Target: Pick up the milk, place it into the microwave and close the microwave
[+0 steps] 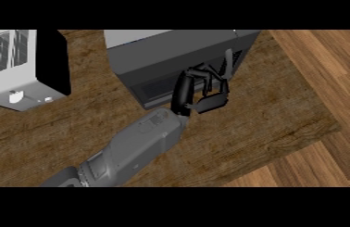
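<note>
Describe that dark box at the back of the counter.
The microwave is a dark grey box with a paler top strip, standing on the wooden counter at its far side, seen from above and slightly turned. Its front shows a darker window panel. The left hand is at that front; the door looks shut.

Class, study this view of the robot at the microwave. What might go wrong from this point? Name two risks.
1. The milk shows nowhere in this view, so it may not be inside the microwave; that cannot be checked here.
2. The robot hand covers the right part of the door, so whether it is fully shut cannot be seen. It might be left ajar once the hand draws back.
</note>
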`<state>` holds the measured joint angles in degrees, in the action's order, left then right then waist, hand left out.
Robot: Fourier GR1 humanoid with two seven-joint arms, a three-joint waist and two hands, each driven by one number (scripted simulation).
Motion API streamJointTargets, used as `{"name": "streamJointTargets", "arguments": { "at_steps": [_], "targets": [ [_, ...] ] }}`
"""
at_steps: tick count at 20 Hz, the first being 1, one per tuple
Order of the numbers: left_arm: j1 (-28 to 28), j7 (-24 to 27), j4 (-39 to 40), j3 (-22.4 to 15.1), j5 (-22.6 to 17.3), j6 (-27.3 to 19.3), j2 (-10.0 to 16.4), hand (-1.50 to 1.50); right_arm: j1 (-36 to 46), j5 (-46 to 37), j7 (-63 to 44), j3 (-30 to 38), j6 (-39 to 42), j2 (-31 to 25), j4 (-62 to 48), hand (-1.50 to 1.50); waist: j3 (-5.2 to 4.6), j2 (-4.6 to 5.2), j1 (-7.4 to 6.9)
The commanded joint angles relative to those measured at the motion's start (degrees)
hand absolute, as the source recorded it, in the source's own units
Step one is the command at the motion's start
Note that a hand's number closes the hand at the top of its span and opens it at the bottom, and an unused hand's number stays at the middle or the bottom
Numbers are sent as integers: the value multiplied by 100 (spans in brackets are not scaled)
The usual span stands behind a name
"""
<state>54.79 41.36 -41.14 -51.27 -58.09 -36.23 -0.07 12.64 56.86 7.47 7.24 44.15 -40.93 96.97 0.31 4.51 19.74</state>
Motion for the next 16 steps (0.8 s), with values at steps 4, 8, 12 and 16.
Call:
{"name": "streamJointTargets", "arguments": {
  "at_steps": [4, 8, 12, 16],
  "targets": [
    [-12, -330, 869, 125, -270, -331, 6, 150, -89, 204, -47, 96, 70, -158, 38, -150, -20, 57, -139],
    [-148, -361, 905, 186, -499, -421, 6, 150, -188, 304, -51, 166, 26, -201, 133, -150, -39, 16, -327],
    [-214, -350, 934, 95, -620, -265, 6, -150, -334, 401, -75, 288, 16, -305, 180, -150, -41, -12, -385],
    [-201, -307, 922, 33, -747, -228, 6, -150, -475, 493, -152, 331, 17, -424, 285, -150, -44, -27, -384]
  ]
}}
